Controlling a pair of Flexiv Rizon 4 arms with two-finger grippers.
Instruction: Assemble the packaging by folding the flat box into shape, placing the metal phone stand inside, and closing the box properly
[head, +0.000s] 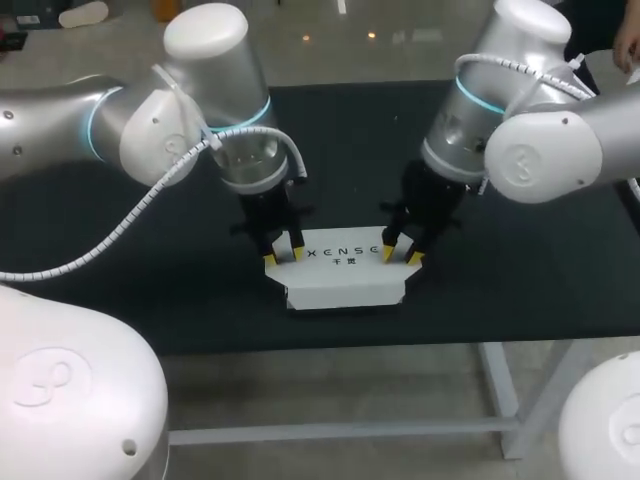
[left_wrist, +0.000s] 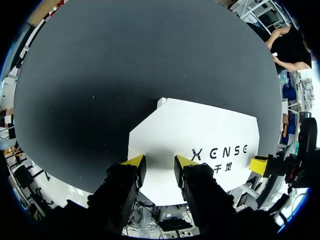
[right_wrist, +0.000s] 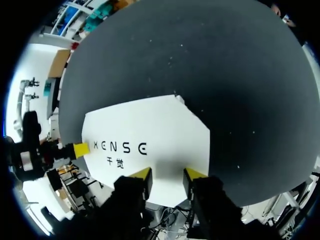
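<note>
A white cardboard box (head: 345, 278) with dark print lies on the black table mat, close to the front edge. In the head view it shows a flat top and a chamfered flap toward the front. My left gripper (head: 283, 257) points down on its far left corner. My right gripper (head: 402, 255) points down on its far right corner. In the left wrist view the left gripper (left_wrist: 159, 166) is open, with the white box (left_wrist: 200, 135) showing in the gap. The right gripper (right_wrist: 167, 175) is also open over the box (right_wrist: 145, 130). No metal phone stand is visible.
The black mat (head: 340, 140) stretches behind and to both sides of the box. The table's front edge (head: 330, 345) runs just in front of it. Each wrist view shows one yellow fingertip (left_wrist: 259, 166) (right_wrist: 81, 149) of the other arm at the box's opposite corner.
</note>
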